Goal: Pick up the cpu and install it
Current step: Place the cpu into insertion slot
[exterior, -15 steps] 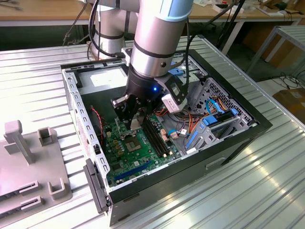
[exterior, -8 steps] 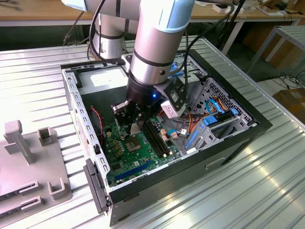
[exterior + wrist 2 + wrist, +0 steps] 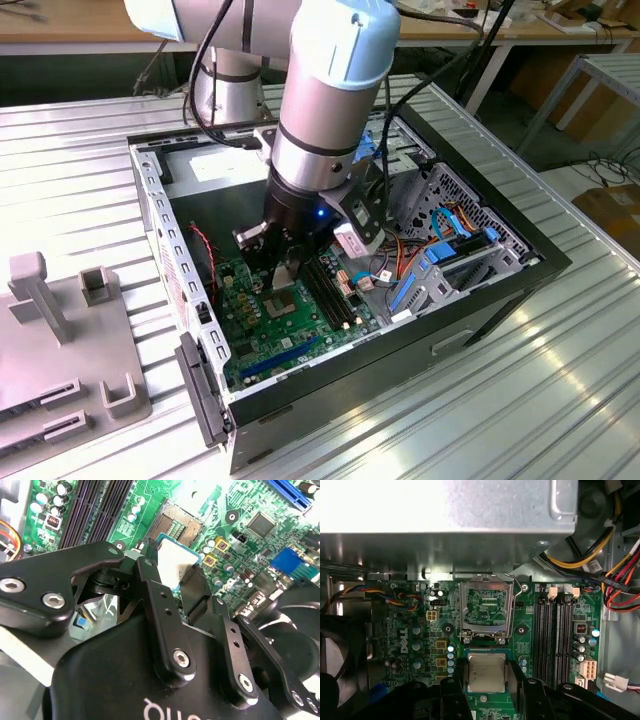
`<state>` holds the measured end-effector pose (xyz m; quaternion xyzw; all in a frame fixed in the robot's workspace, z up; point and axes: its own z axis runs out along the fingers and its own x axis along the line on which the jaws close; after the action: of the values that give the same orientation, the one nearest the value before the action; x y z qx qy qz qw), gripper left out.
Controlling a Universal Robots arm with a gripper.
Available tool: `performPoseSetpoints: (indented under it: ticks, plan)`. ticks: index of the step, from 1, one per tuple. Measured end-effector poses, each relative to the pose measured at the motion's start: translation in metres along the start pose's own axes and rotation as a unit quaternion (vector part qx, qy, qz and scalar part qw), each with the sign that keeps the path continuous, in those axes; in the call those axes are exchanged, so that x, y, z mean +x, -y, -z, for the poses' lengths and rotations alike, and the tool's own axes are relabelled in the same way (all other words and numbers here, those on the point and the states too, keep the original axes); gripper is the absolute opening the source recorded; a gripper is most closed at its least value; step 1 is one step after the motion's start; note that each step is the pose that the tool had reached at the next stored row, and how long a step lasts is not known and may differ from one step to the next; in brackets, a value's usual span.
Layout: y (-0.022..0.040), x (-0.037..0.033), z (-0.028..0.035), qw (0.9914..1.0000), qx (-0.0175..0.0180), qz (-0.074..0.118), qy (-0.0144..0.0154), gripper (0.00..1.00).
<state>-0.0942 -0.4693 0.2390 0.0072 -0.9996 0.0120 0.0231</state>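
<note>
The cpu (image 3: pixel 486 672), a small square chip with a silvery-grey top, sits between my two black fingers in both wrist views, and my gripper (image 3: pixel 486 677) is shut on its edges. It hangs just above the green motherboard (image 3: pixel 410 630), beside the open metal-framed socket (image 3: pixel 485 609) whose lid stands raised. In the second wrist view the cpu (image 3: pixel 174 560) is tilted slightly over the board, with the socket (image 3: pixel 176 526) just beyond it. In the exterior view my gripper (image 3: pixel 285 268) reaches down into the open computer case (image 3: pixel 470 300).
Long black memory slots (image 3: pixel 557 630) run beside the socket. A black fan (image 3: pixel 335 655) sits at the board's other side. Coloured cables (image 3: pixel 605 570) and a metal drive cage (image 3: pixel 445 505) crowd the case. A grey fixture (image 3: pixel 60 330) stands on the table at the exterior view's left.
</note>
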Motion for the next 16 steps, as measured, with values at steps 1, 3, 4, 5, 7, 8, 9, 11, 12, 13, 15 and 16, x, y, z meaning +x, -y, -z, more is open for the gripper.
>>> performPoseSetpoints:
  ticks: [1,3,4,5,7,8,9,11,12,13,15,16]
  plan:
    - [0.0003,-0.0001,-0.0024,1.00000,0.0000,0.000,0.0000,0.44]
    - [0.0021,0.0003,-0.0080,1.00000,0.0000,0.000,0.0000,0.44]
    - [0.0047,0.0002,-0.0125,1.00000,0.0019,0.000,0.0000,0.44]
    - [0.0059,0.0002,-0.0189,1.00000,0.0020,0.000,0.0013,0.44]
    - [0.0100,0.0009,-0.0310,1.00000,0.0019,0.000,0.0013,0.44]
    - [0.0101,0.0010,-0.0312,1.00000,0.0021,0.000,0.0012,0.44]
    - [0.0100,0.0009,-0.0318,1.00000,0.0019,0.000,0.0014,0.44]
    - [0.0101,0.0009,-0.0331,1.00000,0.0019,0.000,0.0013,0.44]
    - [0.0102,0.0008,-0.0331,1.00000,0.0019,0.000,0.0013,0.44]
    - [0.0101,0.0008,-0.0332,1.00000,0.0019,0.000,0.0013,0.44]
    - [0.0102,0.0008,-0.0331,1.00000,0.0019,0.000,0.0013,0.44]
    - [0.0102,0.0008,-0.0332,1.00000,0.0019,0.001,0.0013,0.44]
